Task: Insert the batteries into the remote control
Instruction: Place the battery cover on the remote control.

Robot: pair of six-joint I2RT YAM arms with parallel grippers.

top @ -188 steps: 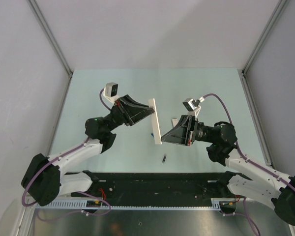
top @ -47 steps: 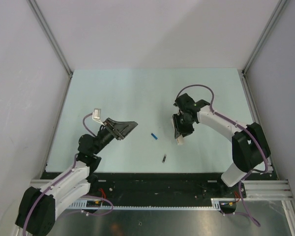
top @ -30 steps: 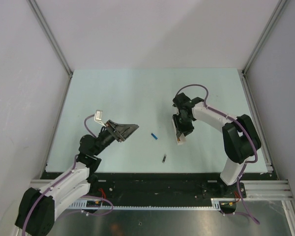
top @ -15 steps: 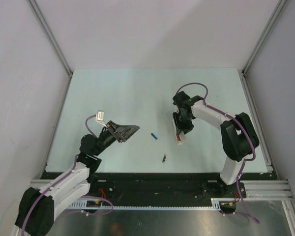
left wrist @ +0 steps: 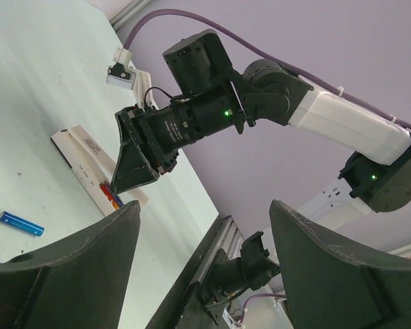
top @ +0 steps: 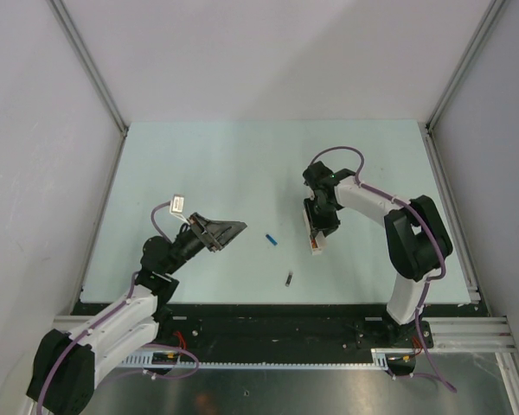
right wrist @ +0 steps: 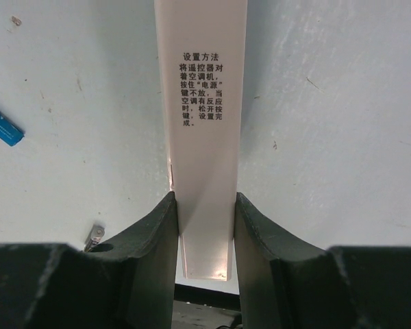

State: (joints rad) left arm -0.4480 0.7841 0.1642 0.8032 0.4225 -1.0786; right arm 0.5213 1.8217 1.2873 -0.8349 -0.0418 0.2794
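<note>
While the arms sit bolted at the front rail, the closest piece to them is the black battery (top: 288, 278), loose on the pale green table (top: 199, 164). It lies on the base side of the remote control (top: 314, 243), a little to its left and well apart from it.

Next out is the left gripper (top: 240, 226), off to the left of the remote control and pointing across toward it. Its claw is spread wide with nothing in it. The wrist camera shows both dark fingers (left wrist: 61, 274) framing only open air.

Between that gripper and the remote control lies the blue battery (top: 271, 239), flat on the table, near the remote control's left edge but not touching.

Now the remote control itself: a slim white bar lying flat, its long axis running away from the bases, with a block of black printed characters facing up. A fleck of red shows by its near end, too small to make out.

Over it stands the right gripper (right wrist: 204, 205). The claw is narrowed onto the bar close to that near end, one finger pressed against each long edge, while its body leans over the far half.

Beyond the remote control, a purple cable (top: 337, 153) loops above the right wrist.
</note>
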